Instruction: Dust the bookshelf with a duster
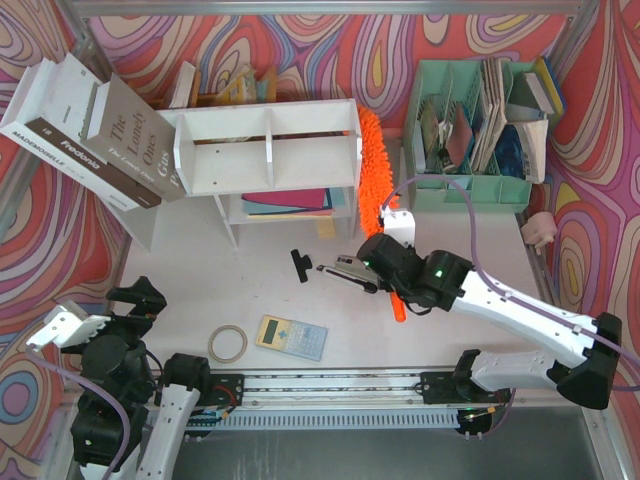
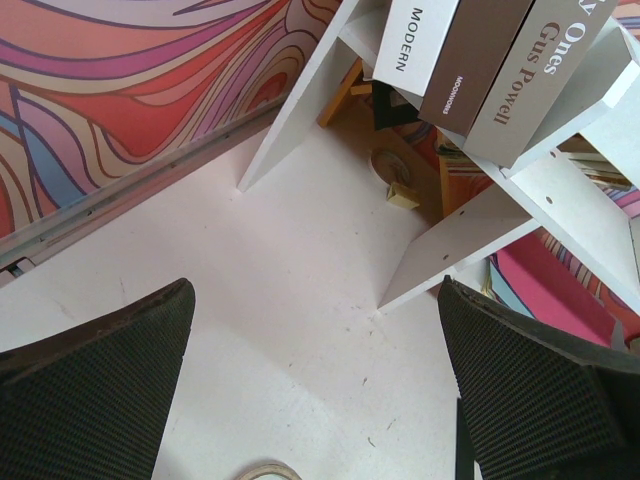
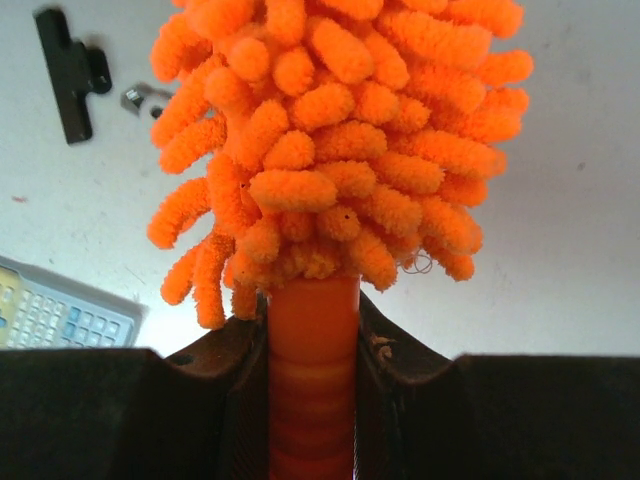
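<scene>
**Slip or shove risk**

The right gripper (image 3: 312,318) clamps the thin handle of the long fluffy bright-orange chenille duster (image 1: 372,165), its head at the right end of the white two-tier board bookshelf (image 1: 270,150) near the table's far edge. The left gripper (image 2: 315,300) gapes wide, empty, at the near left corner. A hard sweep could twist the handle — or shove the shelf, toppling the large leaning books (image 1: 100,140).

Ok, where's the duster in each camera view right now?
Top external: duster right of centre, fluffy head beside the bookshelf's right end.
Left wrist: not in it.
Right wrist: centre, head filling the top, handle clamped in the right claw.
Shared landmark: the calculator, in top external and right wrist; left wrist shares the bookshelf with top external.
</scene>
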{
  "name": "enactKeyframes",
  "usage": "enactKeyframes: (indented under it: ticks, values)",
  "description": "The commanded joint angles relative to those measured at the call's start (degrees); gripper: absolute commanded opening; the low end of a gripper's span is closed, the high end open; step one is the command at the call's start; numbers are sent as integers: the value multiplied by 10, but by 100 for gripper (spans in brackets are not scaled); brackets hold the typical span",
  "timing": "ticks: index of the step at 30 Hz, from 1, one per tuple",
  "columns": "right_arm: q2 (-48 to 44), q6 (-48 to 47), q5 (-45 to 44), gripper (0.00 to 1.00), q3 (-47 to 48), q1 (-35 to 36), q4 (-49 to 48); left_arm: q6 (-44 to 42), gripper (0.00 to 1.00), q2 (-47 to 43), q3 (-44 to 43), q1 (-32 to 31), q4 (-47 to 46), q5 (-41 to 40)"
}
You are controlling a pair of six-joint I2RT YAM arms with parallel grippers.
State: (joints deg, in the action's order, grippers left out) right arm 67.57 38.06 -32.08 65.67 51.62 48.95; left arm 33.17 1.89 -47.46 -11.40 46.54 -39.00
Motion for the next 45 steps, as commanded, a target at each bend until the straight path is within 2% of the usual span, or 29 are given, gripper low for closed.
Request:
enactKeyframes:
  ticks: [1, 5, 9, 18, 24, 31, 40, 45]
  values:
    - [-12, 32, 34, 0, -58, -3, -74, -8, 98, 1, 6, 4, -12, 2]
    - [-25, 40, 71, 0, -124, -3, -130, -8, 98, 0, 6, 4, -12, 3]
    - [-12, 45, 63, 0, -141, -3, -128, -8, 99, -2, 6, 4, -12, 2]
    - [-58, -9, 2, 0, -11, -3, -68, -8, 98, 0, 6, 4, -11, 4]
    - [-78, -24, 5, 0, 31, -3, -60, -8, 98, 1, 6, 4, -12, 7]
    - [-55, -2, 49, 0, -31, -3, -80, -10, 99, 9, 7, 4, -15, 9]
    - [-40, 46, 92, 0, -169, -3, -133, -12, 99, 17, 8, 4, -18, 13]
    - [-27, 42, 79, 0, -177, -3, -141, -13, 99, 20, 8, 4, -19, 14]
